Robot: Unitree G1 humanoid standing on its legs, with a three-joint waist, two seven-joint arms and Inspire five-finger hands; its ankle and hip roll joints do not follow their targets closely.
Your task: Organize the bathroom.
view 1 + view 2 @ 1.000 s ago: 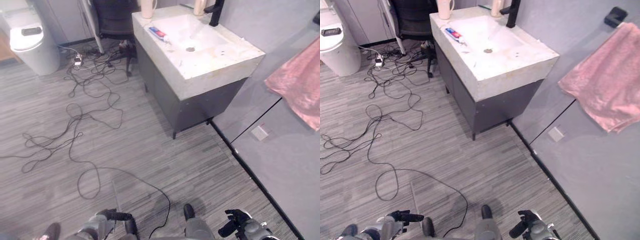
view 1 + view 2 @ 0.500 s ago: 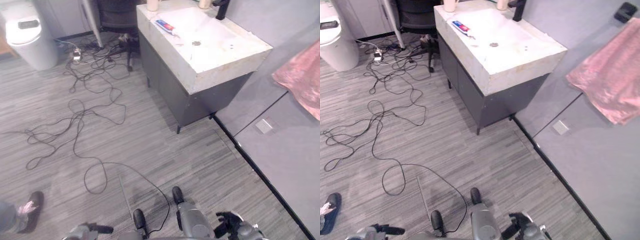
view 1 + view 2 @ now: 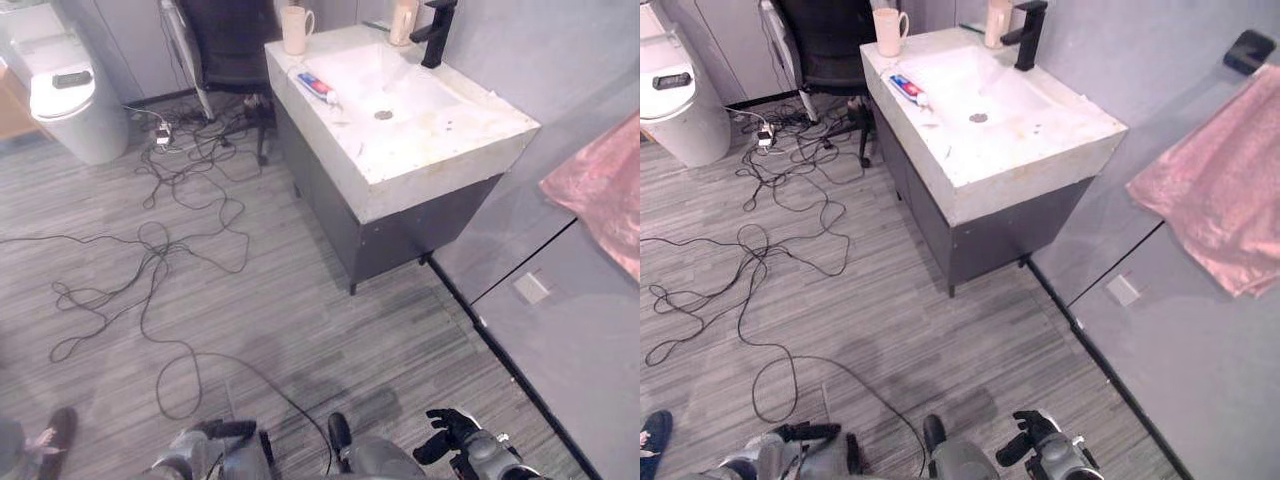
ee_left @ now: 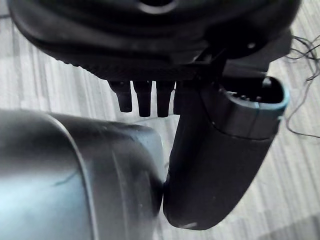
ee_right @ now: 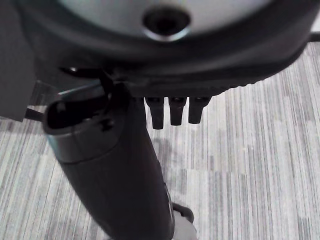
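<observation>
Far left, a white toilet point(image 3: 70, 95) stands against the back wall, a small dark object resting on its lid. At the near left edge, the tip of a person's shoe point(image 3: 50, 435) is on the grey striped floor point(image 3: 300, 290). Loose black cables point(image 3: 160, 250) sprawl across that floor, running back to a power strip point(image 3: 160, 133) near the toilet. Low in the picture, the left hand point(image 3: 222, 430) hangs at the robot's side with fingers straight and relaxed, holding nothing; its wrist view shows short dark fingertips point(image 4: 142, 97) pointing at bare floor. Behind, a black office chair point(image 3: 230, 50) is parked just left of the vanity.

Centre now: the white basin point(image 3: 470, 95) sits on a dark cabinet point(image 3: 330, 190). A toothpaste tube point(image 3: 316, 88) lies on the basin's left rim, a cream mug point(image 3: 296, 29) stands on the far left corner, a second pale cup point(image 3: 403, 22) stands at the far edge just beside the black faucet point(image 3: 436, 32).

Near right, the right hand point(image 3: 450, 435) hangs low too, fingers loosely extended, empty over the floor; its fingertips point(image 5: 174, 110) show in its wrist view. A wall socket point(image 3: 530, 288) sits low on the grey wall, and at far right a pink towel point(image 3: 1215, 200) hangs from a black hook point(image 3: 1248, 50).
</observation>
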